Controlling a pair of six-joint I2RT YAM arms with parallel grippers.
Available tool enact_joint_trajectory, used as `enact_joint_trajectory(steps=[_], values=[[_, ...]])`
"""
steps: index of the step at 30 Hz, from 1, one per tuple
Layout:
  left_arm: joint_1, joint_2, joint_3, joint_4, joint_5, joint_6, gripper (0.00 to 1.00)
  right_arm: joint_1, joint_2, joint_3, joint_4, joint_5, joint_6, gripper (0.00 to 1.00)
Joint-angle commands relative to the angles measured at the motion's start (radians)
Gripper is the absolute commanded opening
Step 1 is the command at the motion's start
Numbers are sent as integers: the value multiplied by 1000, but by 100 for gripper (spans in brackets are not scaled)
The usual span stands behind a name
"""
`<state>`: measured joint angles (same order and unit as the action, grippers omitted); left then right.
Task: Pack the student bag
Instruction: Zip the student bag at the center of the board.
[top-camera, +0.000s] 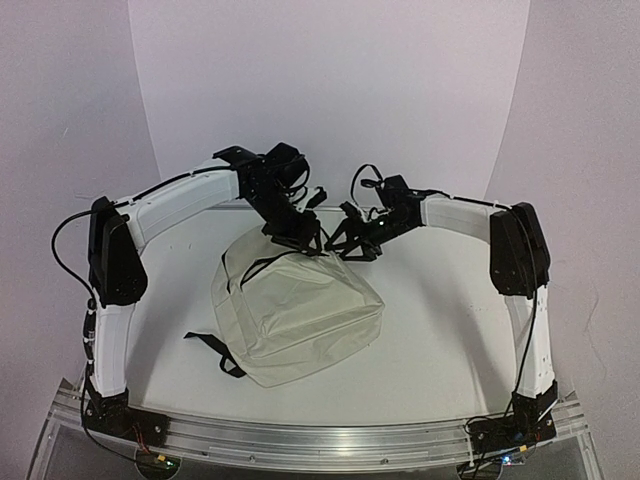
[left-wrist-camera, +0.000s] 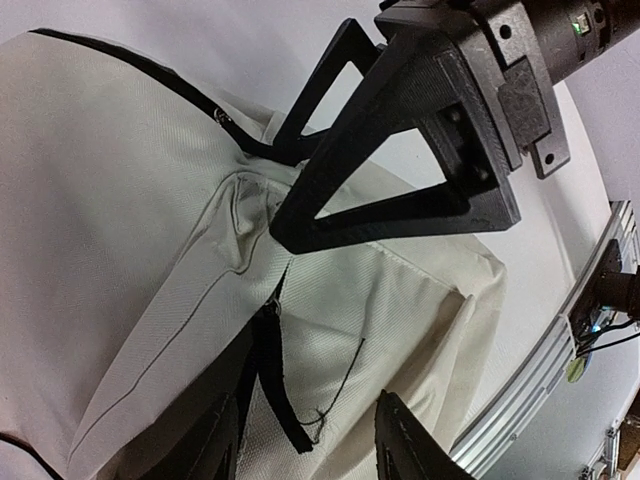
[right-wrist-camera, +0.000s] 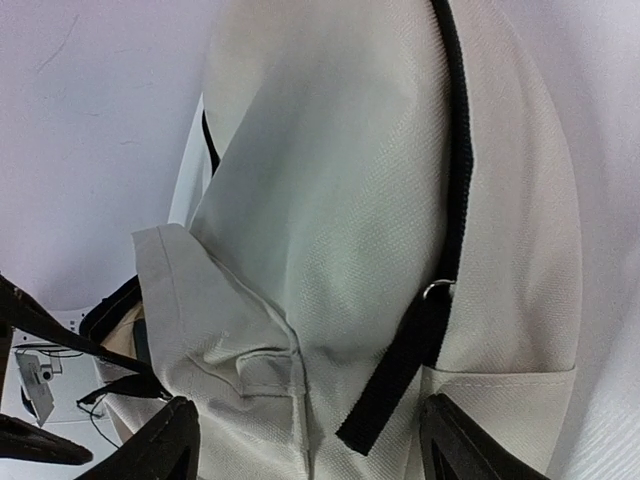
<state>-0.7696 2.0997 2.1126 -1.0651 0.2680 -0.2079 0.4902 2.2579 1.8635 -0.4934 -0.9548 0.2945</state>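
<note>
The bag (top-camera: 300, 320) lies flat in the middle of the white table (top-camera: 450, 340), just below the two grippers in the overhead view. Its long axis seems to run from the lower left toward the upper right of that frame, with its upper edge under the grippers. A black strap (top-camera: 215, 355) trails out at the lower left.

It is a soft, rounded pouch of cream woven cloth with a fine visible weave, slack and creased into folds. It is edged with black tape. In the right wrist view a black band runs down the cloth to a small metal ring (right-wrist-camera: 437, 290). Below the ring hangs a flat black webbing strap (right-wrist-camera: 390, 380).

The left gripper (top-camera: 300, 238) is down on the bag's upper edge. From its own camera its fingers (left-wrist-camera: 405, 440) stand partly apart, with a fold of cloth and a dark strip between them. Whether they pinch that fold I cannot tell.

The right gripper (top-camera: 355, 242) sits just beside the left one, at the same edge of the bag. Its jaws are spread wide. Its black triangular fingers (left-wrist-camera: 400, 200) straddle a ridge of cloth near the zip, with their tips at the fabric. No firm grip shows.

A ribbed metal rail (top-camera: 330, 440) runs along the bottom of the overhead frame.
</note>
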Motion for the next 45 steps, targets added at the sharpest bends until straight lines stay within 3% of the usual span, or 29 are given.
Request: enact_joint_trajectory(steps=[1, 6, 14, 16, 24, 45], values=[[-1, 23, 59, -30, 6, 28, 44, 14, 35, 41, 13, -45, 17, 74], [-2, 47, 85, -45, -7, 30, 31, 16, 55, 59, 18, -71, 29, 64], [0, 63, 113, -71, -68, 26, 5, 15, 53, 88, 16, -93, 15, 8], [0, 64, 122, -82, -97, 25, 1, 9, 52, 94, 16, -88, 9, 0], [14, -6, 58, -107, -163, 11, 0, -47, 35, 85, 10, -20, -5, 0], [102, -322, -351, -119, -303, -60, 0, -135, 34, 60, -53, 106, -117, 0]])
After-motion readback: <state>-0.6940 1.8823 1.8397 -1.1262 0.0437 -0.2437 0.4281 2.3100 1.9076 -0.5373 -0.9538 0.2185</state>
